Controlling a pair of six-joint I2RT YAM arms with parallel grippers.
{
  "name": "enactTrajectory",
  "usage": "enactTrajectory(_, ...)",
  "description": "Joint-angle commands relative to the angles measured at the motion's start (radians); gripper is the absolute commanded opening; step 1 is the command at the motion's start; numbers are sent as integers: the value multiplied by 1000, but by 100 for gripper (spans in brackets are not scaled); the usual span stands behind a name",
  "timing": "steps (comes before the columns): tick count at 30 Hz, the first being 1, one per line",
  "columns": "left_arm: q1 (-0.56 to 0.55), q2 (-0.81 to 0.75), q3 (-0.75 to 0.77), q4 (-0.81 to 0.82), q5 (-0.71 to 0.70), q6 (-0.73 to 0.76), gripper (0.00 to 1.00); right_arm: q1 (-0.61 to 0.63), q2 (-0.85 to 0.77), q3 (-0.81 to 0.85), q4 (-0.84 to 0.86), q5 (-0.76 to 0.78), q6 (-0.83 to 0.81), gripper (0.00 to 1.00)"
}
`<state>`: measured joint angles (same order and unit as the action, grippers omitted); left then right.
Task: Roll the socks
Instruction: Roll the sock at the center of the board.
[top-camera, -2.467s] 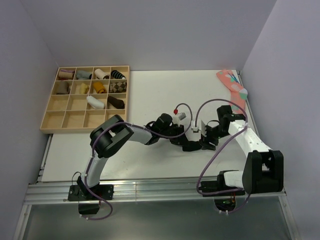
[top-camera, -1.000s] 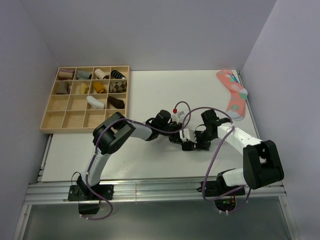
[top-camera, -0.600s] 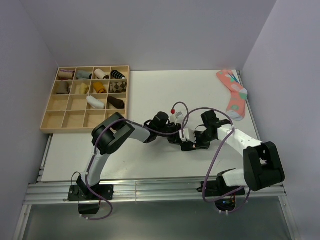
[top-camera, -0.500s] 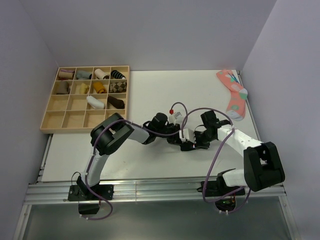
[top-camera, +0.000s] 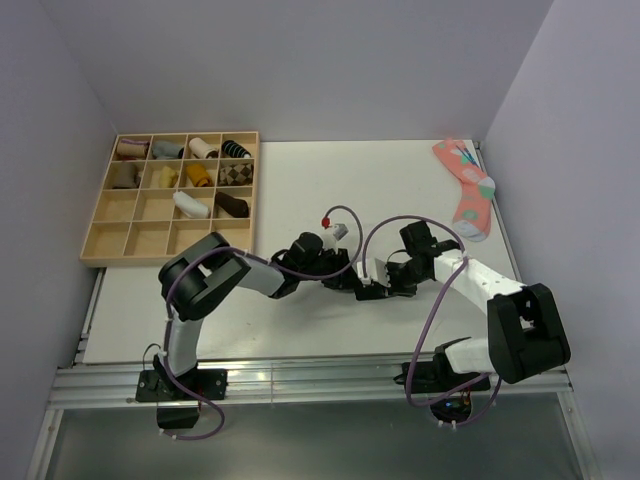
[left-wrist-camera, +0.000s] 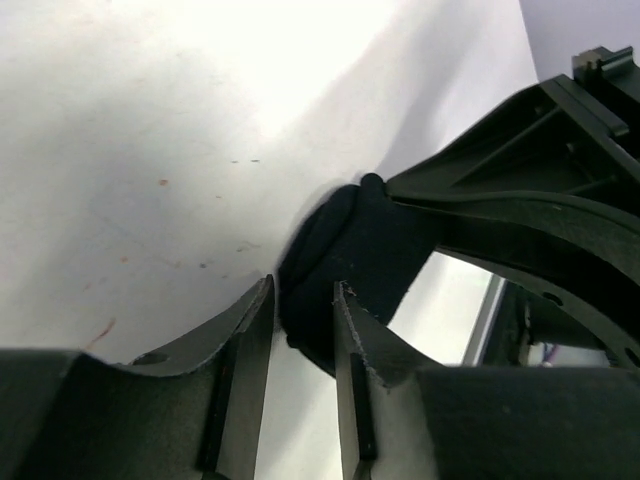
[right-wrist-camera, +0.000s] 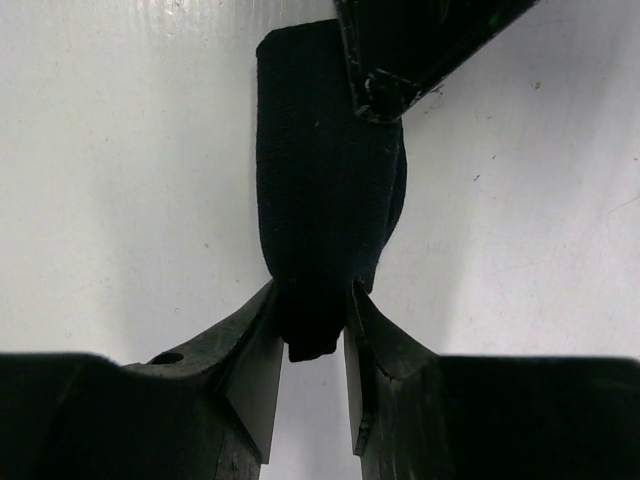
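Fingers of right gripper are narrow, pinching the near end of the black sock roll. Left gripper is by the other end (holding it or not, can't tell). Roll is soft, light, springy knit and prob. unrolls if freed, so grip across its full thickness. It sits mid-table, w/ both wrists low and forearms converging.
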<state>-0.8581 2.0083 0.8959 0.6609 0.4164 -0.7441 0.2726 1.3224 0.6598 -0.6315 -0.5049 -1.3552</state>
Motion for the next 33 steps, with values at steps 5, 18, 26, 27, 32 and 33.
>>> enactTrajectory(5, 16, -78, -95, -32, -151, 45, 36, 2, 9, -40, -46, 83, -13, 34)
enactTrajectory(18, -56, -250, -212, -6, -307, -162, 39, 5, 15, -34, -36, 95, 8, 32)
enactTrajectory(26, -197, -283, -276, 66, -537, -483, 39, 8, 21, -20, -34, 101, 27, 31)
enactTrajectory(27, -247, -283, -273, 57, -610, -513, 39, 8, 24, -19, -37, 101, 30, 31)
enactTrajectory(32, -383, -267, -276, 85, -816, -725, 41, 11, 21, -17, -37, 106, 39, 31)
enactTrajectory(33, -415, -249, -261, 83, -846, -782, 41, 13, 24, -17, -39, 108, 41, 31)
